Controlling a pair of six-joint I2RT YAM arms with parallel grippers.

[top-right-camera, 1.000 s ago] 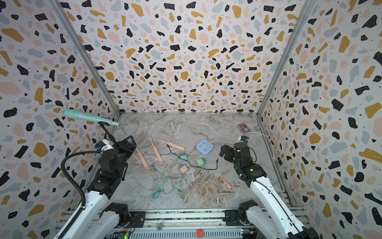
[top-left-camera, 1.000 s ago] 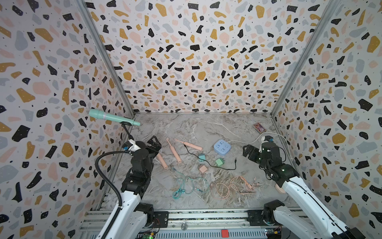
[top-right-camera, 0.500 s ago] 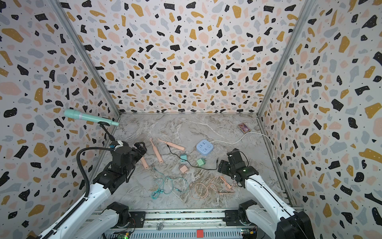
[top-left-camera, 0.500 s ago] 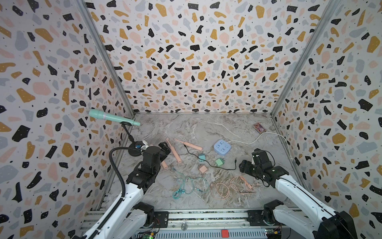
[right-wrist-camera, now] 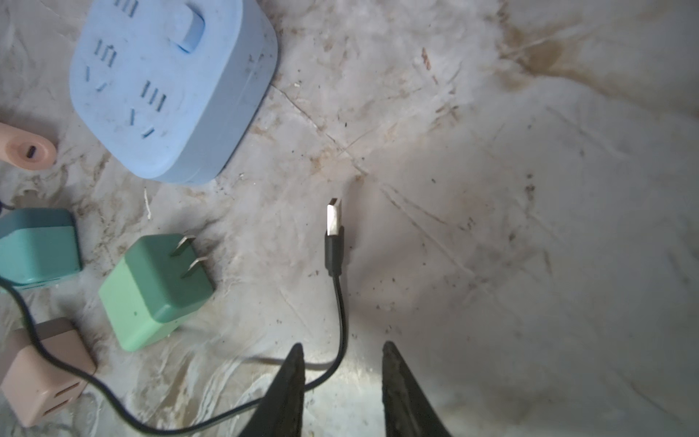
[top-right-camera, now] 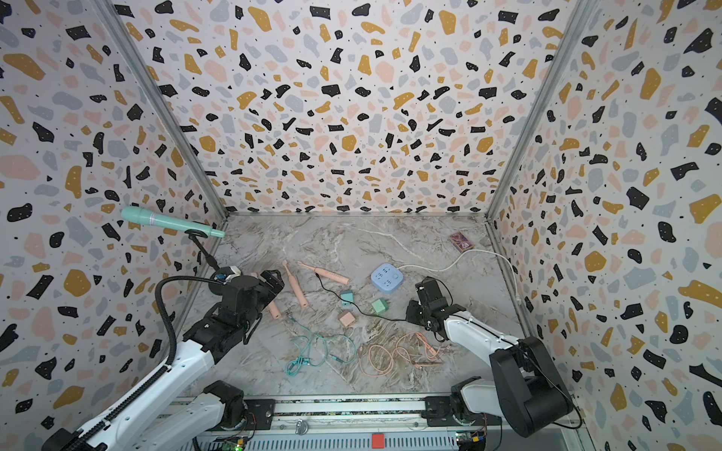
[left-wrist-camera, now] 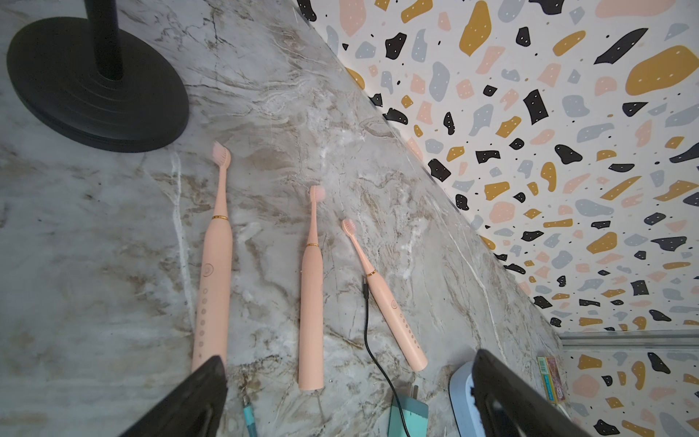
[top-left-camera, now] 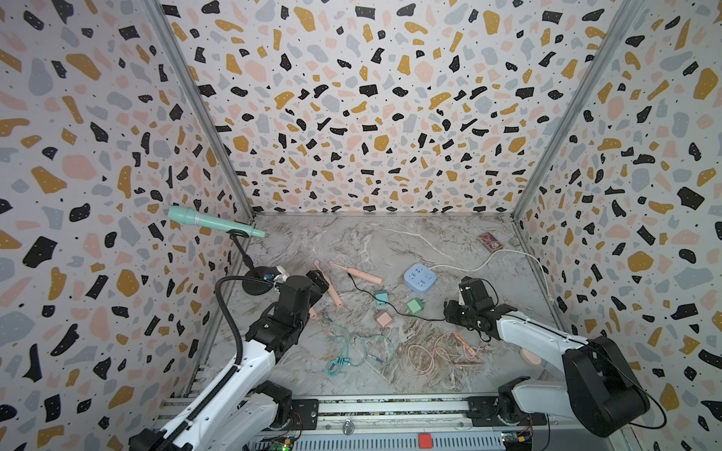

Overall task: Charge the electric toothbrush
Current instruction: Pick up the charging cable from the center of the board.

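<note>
Two grippers: L gripper [left-wrist-camera: 348, 355] wide open over toothbrushes [left-wrist-camera: 312, 302]; R gripper [right-wrist-camera: 343, 343] half-open astride black cable [right-wrist-camera: 342, 302], apparently not clamping.

The left arm [top-left-camera: 250, 359] reaches forward and upward from its base, its black wrist tilted so that the left gripper [left-wrist-camera: 348, 355] points ahead and down, jaws spread wide. The right arm [top-left-camera: 539, 336] folds sharply at the elbow and stretches low toward the middle. The right gripper [right-wrist-camera: 343, 345] hangs low, jaws narrow but apart.
</note>
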